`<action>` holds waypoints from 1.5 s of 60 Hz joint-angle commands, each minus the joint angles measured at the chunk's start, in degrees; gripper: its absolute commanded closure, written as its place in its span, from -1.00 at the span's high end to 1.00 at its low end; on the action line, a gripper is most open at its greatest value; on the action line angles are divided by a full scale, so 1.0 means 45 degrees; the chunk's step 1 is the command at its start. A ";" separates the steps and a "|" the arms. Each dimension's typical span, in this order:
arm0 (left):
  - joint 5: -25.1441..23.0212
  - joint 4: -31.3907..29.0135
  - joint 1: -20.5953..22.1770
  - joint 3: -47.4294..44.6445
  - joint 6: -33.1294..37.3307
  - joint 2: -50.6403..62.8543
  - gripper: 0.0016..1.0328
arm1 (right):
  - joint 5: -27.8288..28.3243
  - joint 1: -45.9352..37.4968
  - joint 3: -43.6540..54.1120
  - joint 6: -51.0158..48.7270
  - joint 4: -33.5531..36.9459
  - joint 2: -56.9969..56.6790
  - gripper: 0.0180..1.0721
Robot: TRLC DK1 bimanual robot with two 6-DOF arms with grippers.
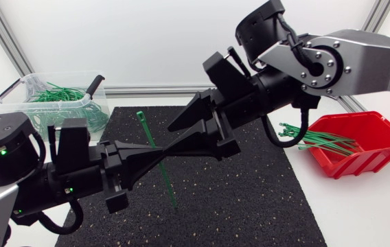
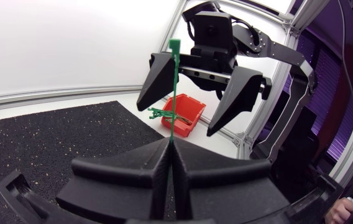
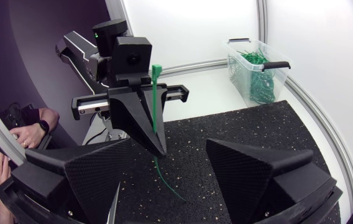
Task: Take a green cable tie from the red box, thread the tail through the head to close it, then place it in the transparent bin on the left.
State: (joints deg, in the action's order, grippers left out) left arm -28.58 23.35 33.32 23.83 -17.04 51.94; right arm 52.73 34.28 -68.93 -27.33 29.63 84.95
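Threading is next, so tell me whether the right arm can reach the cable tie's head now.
Probably yes. The left arm's fingers are shut mid-length on the cable tie, so its head stands free above, and the right arm's fingers face it open with nothing between.

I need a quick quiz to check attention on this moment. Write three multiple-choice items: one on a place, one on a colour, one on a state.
1. Where does the red box stand?
A at my left
B between the two arms
C at my right

2. What colour is the cable tie that the left gripper holds?
A red
B green
C white

3. In what state is the right gripper?
A open
B shut on the tie
C shut on the box

Answers:
1 C, since the head view shows it at the right side, under the right arm.
2 B, since it shows green in every view.
3 A, since its fingers stand wide apart in both wrist views.
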 commanded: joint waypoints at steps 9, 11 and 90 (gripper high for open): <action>-0.0720 -0.0092 -0.0256 0.0133 -0.0355 -0.0117 -0.93 | 0.0372 0.0643 -0.0757 -0.0352 0.0233 0.0693 0.56; -0.0739 -0.0112 -0.0256 0.0094 -0.0296 -0.0117 -0.93 | 0.0372 0.0682 -0.0835 -0.0313 0.0272 0.0713 0.55; -0.2477 -0.1323 -0.2268 0.0406 -0.0237 -0.1191 -0.16 | -0.0116 0.0468 -0.0914 0.1562 0.1834 -0.0401 -0.89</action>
State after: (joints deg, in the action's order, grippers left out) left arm -38.61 16.51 24.29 23.83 -17.61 46.13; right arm 52.71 36.62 -73.82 -22.04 36.12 84.58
